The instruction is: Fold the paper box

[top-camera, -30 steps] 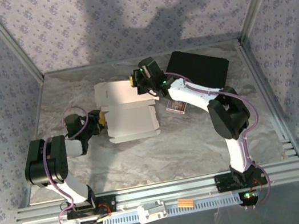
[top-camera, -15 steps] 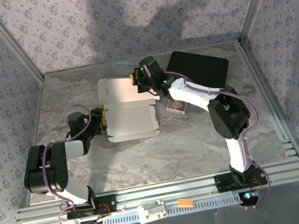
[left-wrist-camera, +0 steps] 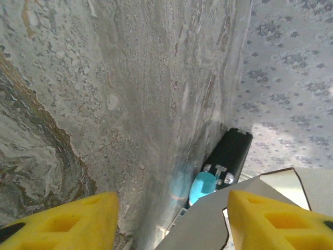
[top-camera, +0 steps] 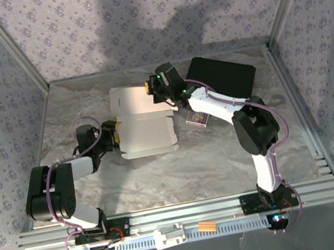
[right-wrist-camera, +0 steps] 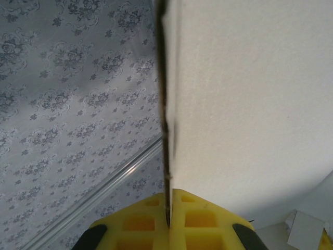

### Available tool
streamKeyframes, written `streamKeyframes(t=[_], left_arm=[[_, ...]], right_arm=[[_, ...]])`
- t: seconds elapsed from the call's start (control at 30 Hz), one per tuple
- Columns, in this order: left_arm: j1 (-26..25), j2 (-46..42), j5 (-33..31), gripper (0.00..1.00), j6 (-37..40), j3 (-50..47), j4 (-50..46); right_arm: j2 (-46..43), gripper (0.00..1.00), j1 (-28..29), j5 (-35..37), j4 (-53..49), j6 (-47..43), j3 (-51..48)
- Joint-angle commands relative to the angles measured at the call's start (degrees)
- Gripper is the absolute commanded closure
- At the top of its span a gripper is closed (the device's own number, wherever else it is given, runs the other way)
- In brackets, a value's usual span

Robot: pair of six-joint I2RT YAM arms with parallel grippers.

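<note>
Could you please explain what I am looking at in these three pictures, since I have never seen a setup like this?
These are two small robot arms bolted to the near edge of a marbled table. The overhead picture comes from a fixed camera above and behind them. The other two come from a camera on each wrist. On the table lie a white paper box, partly folded, a black case and a small patterned packet. The right gripper is shut on the edge of the box's far flap. The left gripper is open at the box's left edge and holds nothing.
</note>
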Motion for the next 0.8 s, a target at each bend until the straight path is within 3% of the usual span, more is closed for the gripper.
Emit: streamKeyframes(t=[0.0, 0.17, 0.4, 0.63, 0.77], left_arm=[[-1.36, -3.48, 1.87, 0.41, 9.33, 4.17, -7.63], [-1.69, -6.45, -1.02, 0.42, 20.37, 8.71, -26.7], [-0.04, -15.14, -6.7, 0.4, 27.34, 8.6, -50.31], [5.84, -26.71, -8.72, 0.4, 30.86, 7.75, -59.5], [10.44, -29.03, -8.03, 0.49, 37.3, 10.43, -58.06]], right_arm=[[1.04, 1.0, 0.71, -1.56, -0.56, 1.24, 1.32], [1.75, 1.0, 1.53, -1.66, 1.27, -2.5, 0.99], [2.05, 1.0, 2.53, 1.66, 17.38, -11.35, -6.03], [4.15, 1.0, 4.34, 1.96, 24.58, -13.87, -6.81], [4.56, 1.0, 4.6, 0.35, 26.81, -18.96, -8.15]])
